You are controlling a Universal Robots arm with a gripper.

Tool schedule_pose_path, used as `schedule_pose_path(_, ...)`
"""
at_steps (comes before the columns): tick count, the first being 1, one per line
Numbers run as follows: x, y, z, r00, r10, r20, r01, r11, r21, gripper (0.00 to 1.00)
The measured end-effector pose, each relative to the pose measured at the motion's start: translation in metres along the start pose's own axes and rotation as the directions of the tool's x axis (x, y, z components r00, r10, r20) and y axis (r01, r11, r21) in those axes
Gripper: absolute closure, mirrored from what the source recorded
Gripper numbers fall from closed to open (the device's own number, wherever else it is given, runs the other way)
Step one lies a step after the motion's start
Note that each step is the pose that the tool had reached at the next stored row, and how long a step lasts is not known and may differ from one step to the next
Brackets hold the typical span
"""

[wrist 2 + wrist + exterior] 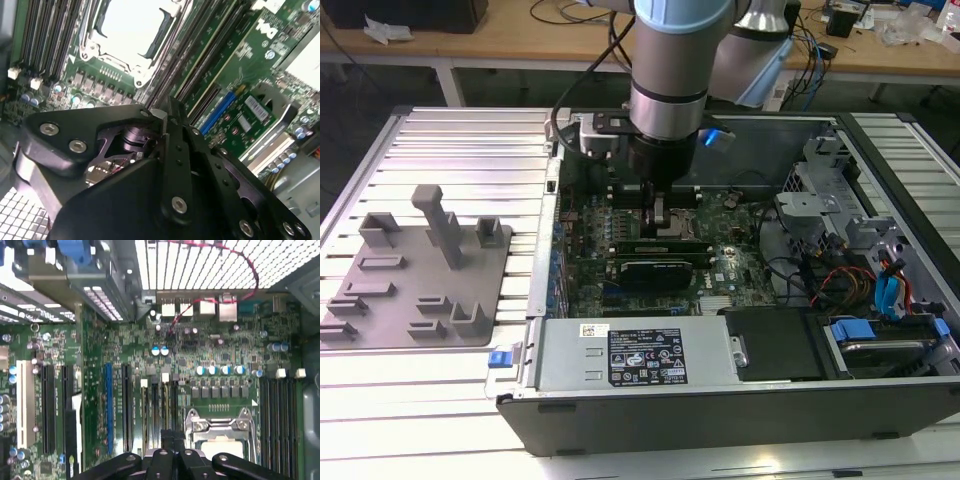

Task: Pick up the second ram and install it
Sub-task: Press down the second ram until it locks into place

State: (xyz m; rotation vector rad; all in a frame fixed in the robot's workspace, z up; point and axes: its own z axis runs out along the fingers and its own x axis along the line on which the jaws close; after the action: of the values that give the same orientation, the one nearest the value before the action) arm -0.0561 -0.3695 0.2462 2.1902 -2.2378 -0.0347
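Single arm [667, 60] points straight down, wrist vertical, grey-and-silver joints stacked, a blue light lit beside the wrist in the exterior view. Black gripper [656, 200] sits low under the wrist. In both wrist views its black linkage bars converge toward the fingertips, fingers [170, 440] drawn close together; nothing is held between them.

You get bright, even overhead light in the exterior view, with glare washing out the ribbed table [450, 150] around the grey holder tray [415, 275]. In the second wrist view the CPU socket [131, 27] blows out white and the gripper [159, 116] sits dark, soft-focused. In the first wrist view the motherboard [200, 347] reads sharp.
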Motion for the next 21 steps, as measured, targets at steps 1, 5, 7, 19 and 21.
schedule_pose_path(1, 0.0, 0.0012, 0.0, 1.0, 0.0, 0.0, 0.0, 1.0, 0.0, 0.92)
schedule_pose_path(5, 0.0, 0.0052, 0.0015, 1.0, 0.0, -0.0001, 0.0, 1.0, 0.0, 0.92)
schedule_pose_path(7, 0.0, 0.0051, 0.0056, 1.0, 0.0, 0.0, 0.0, 1.0, 0.0001, 0.92)
schedule_pose_path(19, 0.0001, 0.0049, 0.0153, 1.0, 0.0, -0.0001, 0.0, 1.0, -0.0001, 0.92)
schedule_pose_path(21, 0.0, 0.0049, 0.0154, 1.0, 0.0, 0.0, 0.0, 1.0, 0.0, 0.92)
